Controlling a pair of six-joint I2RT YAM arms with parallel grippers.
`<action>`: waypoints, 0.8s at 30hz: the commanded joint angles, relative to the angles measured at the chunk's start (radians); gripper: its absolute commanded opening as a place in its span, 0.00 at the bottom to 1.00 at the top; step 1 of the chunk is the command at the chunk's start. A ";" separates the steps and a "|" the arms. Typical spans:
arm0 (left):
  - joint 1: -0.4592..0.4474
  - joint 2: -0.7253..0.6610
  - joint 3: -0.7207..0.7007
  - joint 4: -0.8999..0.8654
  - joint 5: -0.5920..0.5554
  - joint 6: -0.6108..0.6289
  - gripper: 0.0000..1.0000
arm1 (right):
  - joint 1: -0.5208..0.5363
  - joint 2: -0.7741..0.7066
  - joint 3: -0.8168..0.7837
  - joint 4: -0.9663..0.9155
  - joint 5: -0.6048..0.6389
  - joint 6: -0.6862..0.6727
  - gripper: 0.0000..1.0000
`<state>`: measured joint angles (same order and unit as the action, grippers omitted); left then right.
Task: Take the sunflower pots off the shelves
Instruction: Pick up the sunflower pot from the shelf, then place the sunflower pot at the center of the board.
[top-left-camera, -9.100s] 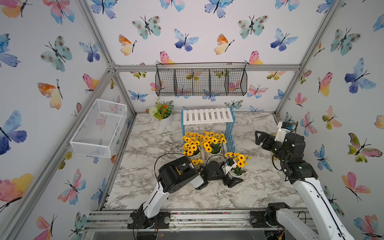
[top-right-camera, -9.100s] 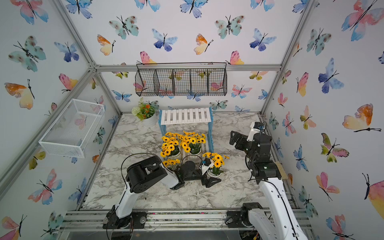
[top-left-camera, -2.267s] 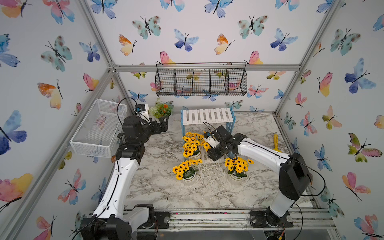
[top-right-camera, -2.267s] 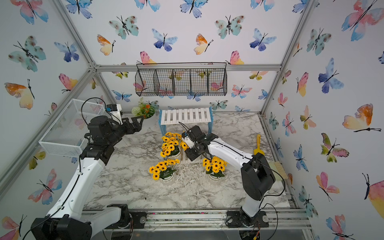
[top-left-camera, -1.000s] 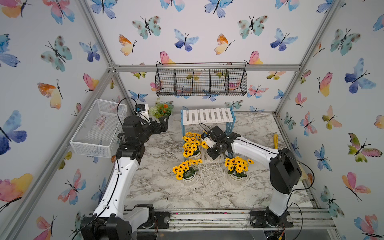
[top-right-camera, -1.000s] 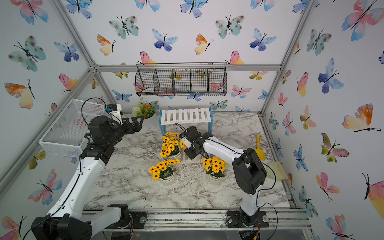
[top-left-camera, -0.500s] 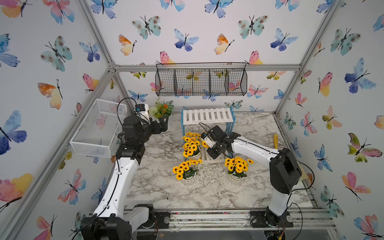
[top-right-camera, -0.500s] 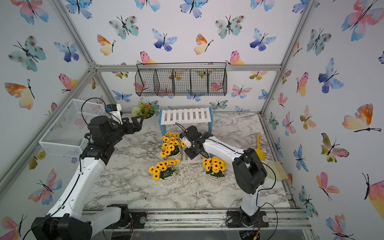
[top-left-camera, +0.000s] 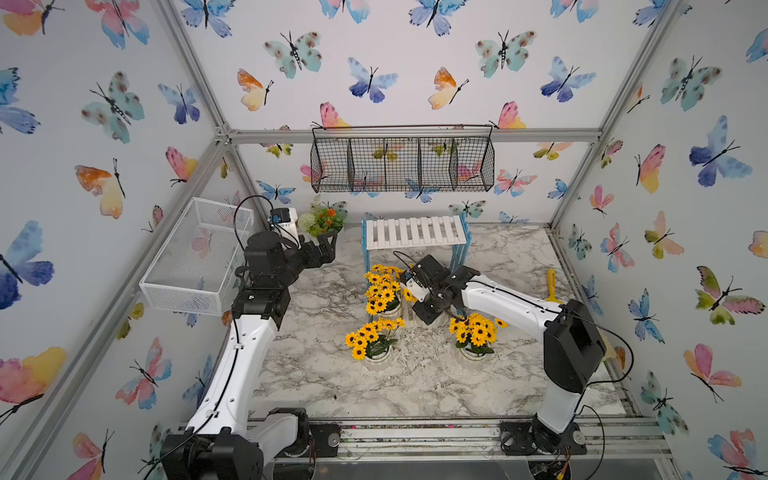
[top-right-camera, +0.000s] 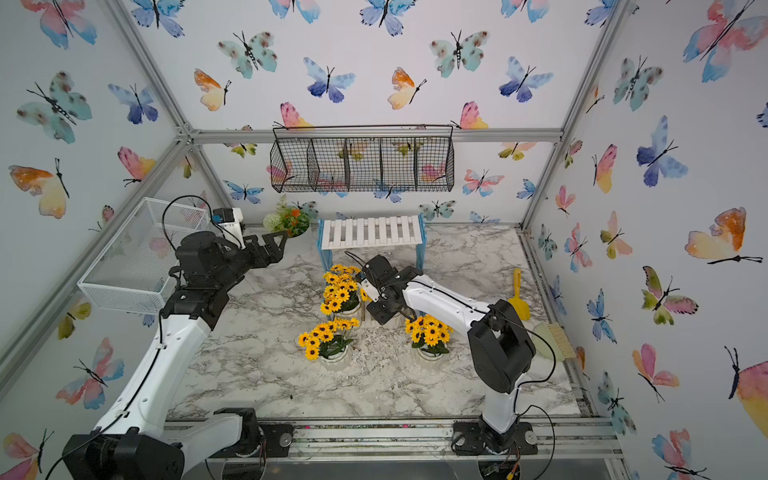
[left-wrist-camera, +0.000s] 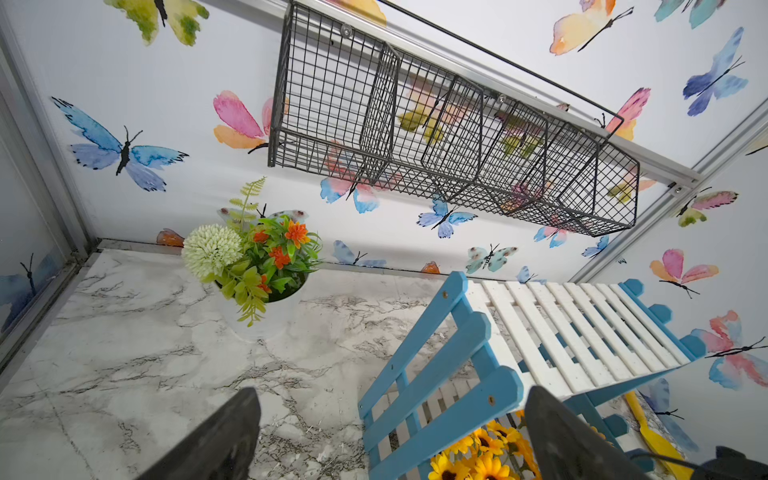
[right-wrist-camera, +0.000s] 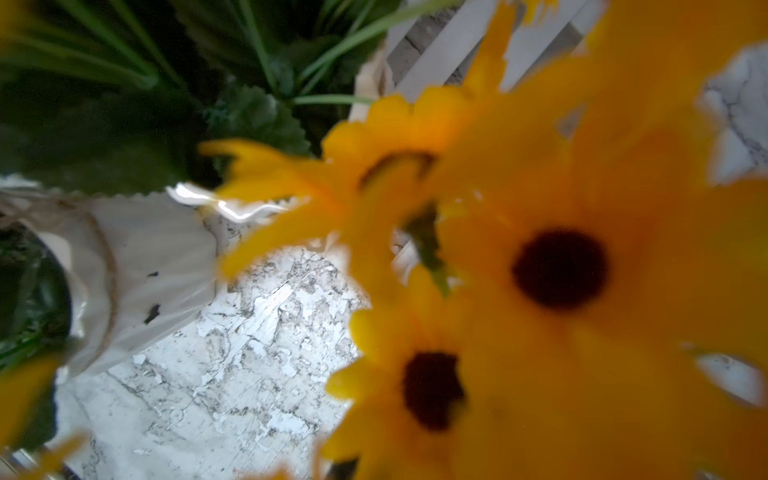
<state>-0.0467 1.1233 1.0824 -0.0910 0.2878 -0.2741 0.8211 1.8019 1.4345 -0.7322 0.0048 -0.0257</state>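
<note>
Right jaws together, low at the shelves (top-left-camera: 415, 232).
Right gripper (top-left-camera: 424, 312) is among sunflowers beside a shelved pot (top-left-camera: 384, 293); any grip is hidden. Three pots (top-left-camera: 376, 345) stand on the surface (top-left-camera: 316, 374). Left gripper (top-left-camera: 330, 248) raised, jaws apart.

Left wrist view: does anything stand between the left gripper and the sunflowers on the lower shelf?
Yes: the blue lattice side frame stands between the open left gripper and the sunflower pot behind it.

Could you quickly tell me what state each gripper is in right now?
Left gripper: open, empty.
Right gripper: shut among sunflowers; its hold cannot be told.
</note>
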 joint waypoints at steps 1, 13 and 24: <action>0.007 -0.017 -0.010 0.023 0.019 -0.003 0.98 | 0.022 -0.066 0.023 -0.018 0.047 0.027 0.02; 0.007 -0.026 -0.011 0.023 0.022 -0.006 0.98 | 0.134 -0.117 -0.049 -0.048 0.100 0.124 0.02; 0.008 -0.036 -0.016 0.025 0.017 -0.004 0.98 | 0.219 -0.128 -0.108 -0.003 0.102 0.230 0.02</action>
<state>-0.0467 1.1126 1.0821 -0.0868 0.2909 -0.2756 1.0248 1.7164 1.3388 -0.7692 0.0761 0.1570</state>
